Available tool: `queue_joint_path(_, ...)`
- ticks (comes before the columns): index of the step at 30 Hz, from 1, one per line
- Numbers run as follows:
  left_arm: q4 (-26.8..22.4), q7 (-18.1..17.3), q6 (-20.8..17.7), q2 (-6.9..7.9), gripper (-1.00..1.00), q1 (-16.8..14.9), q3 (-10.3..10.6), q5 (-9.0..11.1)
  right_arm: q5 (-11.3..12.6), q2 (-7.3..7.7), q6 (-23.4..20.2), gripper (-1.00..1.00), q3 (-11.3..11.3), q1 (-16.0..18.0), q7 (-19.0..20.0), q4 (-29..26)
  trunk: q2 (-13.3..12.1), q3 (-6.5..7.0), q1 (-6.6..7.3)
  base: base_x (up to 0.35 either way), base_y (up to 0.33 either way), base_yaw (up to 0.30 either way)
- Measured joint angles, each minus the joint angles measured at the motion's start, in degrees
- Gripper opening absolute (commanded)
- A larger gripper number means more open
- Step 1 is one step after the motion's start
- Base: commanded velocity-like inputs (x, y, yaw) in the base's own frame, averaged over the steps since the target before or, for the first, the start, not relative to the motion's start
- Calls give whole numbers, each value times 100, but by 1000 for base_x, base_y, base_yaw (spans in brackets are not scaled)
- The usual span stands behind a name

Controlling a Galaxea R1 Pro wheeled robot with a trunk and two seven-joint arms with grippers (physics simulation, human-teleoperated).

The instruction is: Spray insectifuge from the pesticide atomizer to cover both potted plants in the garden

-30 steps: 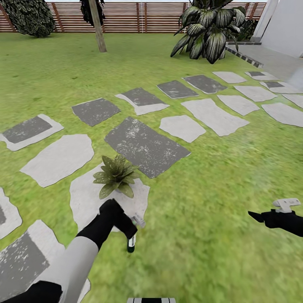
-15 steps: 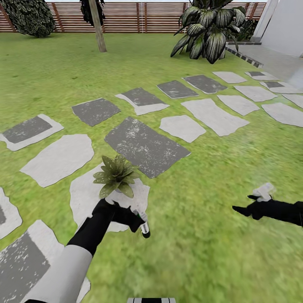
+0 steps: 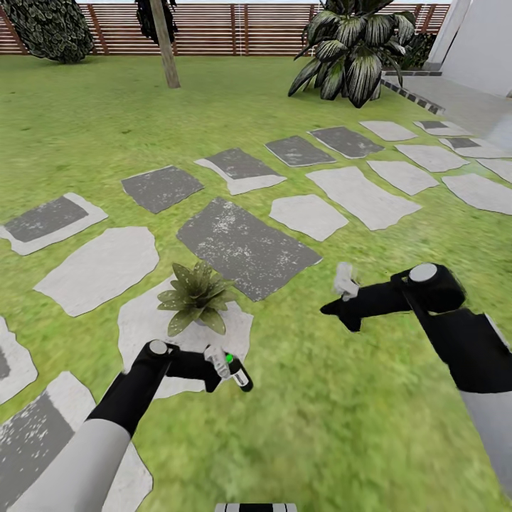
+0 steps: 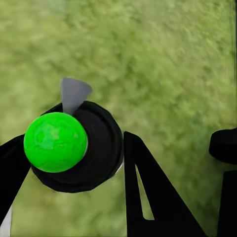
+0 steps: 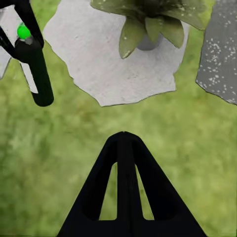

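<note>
Head view: left end effector [image 3: 222, 366] is clamped on the pesticide atomizer [image 3: 237, 372], held over the lawn [image 3: 341, 427] just off the edge of a pale stepping stone [image 3: 146, 334]. Bottle slants steeply down, green tip toward the end effector. One potted plant [image 3: 193, 295] sits on that stone, near the bottle but not touching. Right end effector [image 3: 341, 307] hangs over grass to the plant's right, well apart from it; can't tell from here whether it's open or closed. Brown slatted fence [image 3: 235, 28] and a big striped-leaf shrub [image 3: 352, 46] at the back.

Left wrist view: atomizer seen end-on, bright green dot [image 4: 55, 141] inside the black round body, a dark finger [image 4: 150, 192] on each side pressing it. Grass behind.

Right wrist view: both dark fingers [image 5: 126, 197] visible, together, so it's closed. Potted plant [image 5: 153, 22] on the stone [image 5: 98, 59]; atomizer [image 5: 37, 69] in the left end effector beside the stone, over grass.
</note>
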State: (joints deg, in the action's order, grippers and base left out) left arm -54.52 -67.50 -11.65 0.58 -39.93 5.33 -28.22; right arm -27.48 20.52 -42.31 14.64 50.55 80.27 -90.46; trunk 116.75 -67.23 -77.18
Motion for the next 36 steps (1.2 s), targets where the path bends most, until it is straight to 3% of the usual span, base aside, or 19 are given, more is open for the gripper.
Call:
queue_joint_path(1, 2, -5, 40, 8, -100, 15, 6, 16, 67, -8, -129, -100, 370, 182, -3, -5, 0, 0, 0, 0, 0, 0)
queue_joint_path(2, 2, -7, 49, 10, -100, 19, 7, 19, 81, -14, -177, -100, 495, 244, -3, -7, 0, 0, 0, 0, 0, 0)
queue_joint_path(3, 3, -8, 65, 14, -100, 25, 12, 29, 109, -55, -280, -100, 776, 390, -3, -9, 0, 0, 0, 0, 0, 0)
queue_joint_path(8, 7, -9, 74, -31, -100, 31, 52, 38, 115, -298, -381, -100, 1350, 547, -8, -8, 0, 0, 0, 0, 0, 0)
queue_joint_path(11, 7, -66, 20, -68, -100, 31, 93, 43, 105, -361, -392, -100, 1576, 583, -8, -8, 0, 0, 0, 0, 0, 0)
queue_joint_path(17, -11, -349, -192, -264, -100, 32, 145, -27, 83, -396, -384, -100, 1707, 605, -11, -1, 0, 0, 0, 0, 0, 0)
queue_joint_path(20, -69, -374, -358, -287, -100, 2, 364, -55, 77, -411, -374, -100, 1779, 604, -15, 9, 0, 0, 0, 0, 0, 0)
queue_joint_path(29, -125, -390, -895, -445, -100, -304, 764, -63, 66, -410, -344, -100, 1816, 593, -32, 36, 0, 0, 0, 0, 0, 0)
queue_joint_path(36, -137, -423, -1119, -585, -100, -433, 840, -52, 65, -410, -338, -100, 1815, 597, -33, 31, 0, 0, 0, 0, 0, 0)
